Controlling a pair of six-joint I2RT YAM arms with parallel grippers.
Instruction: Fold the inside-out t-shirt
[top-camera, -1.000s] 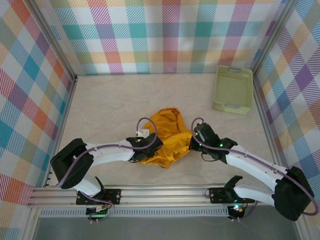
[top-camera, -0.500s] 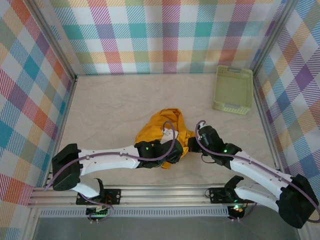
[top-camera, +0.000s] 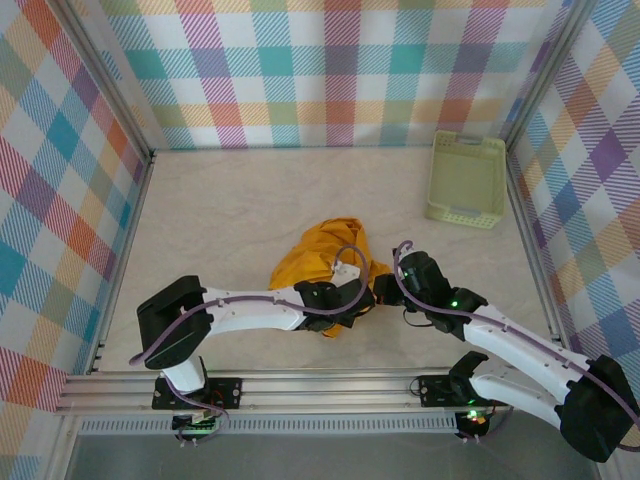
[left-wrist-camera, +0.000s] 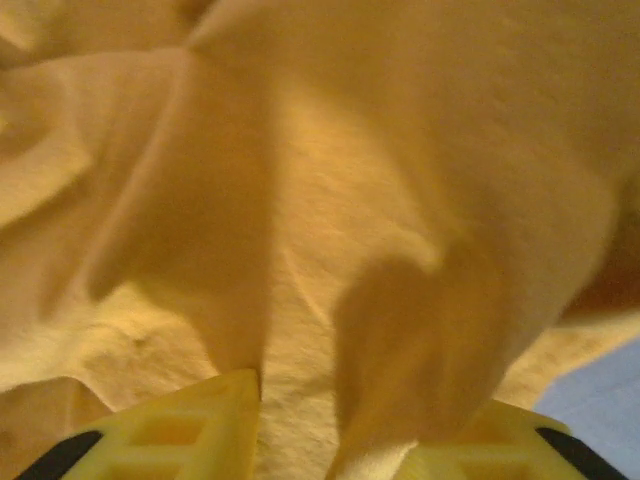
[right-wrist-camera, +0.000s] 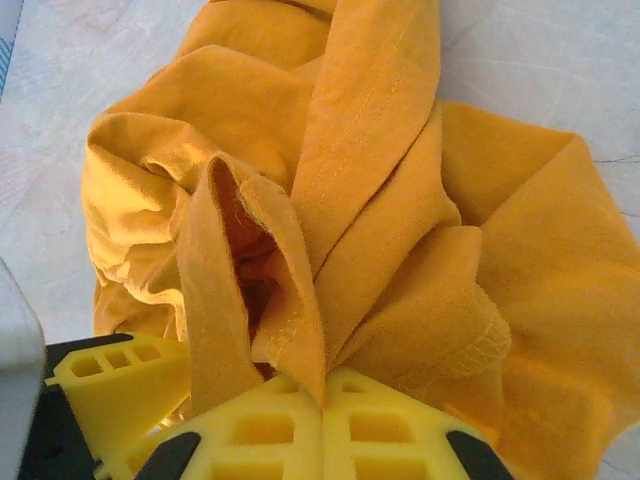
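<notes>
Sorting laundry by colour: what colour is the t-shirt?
Mustard yellow; the t-shirt shows best in right wrist view.

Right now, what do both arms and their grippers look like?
The left arm and right arm are alike: white tubular links, black joint housings, purple cables looping alongside. A green light glows near the right wrist. The left gripper and right gripper carry yellow plastic fingers with a moulded lattice and black trim at the base.
</notes>
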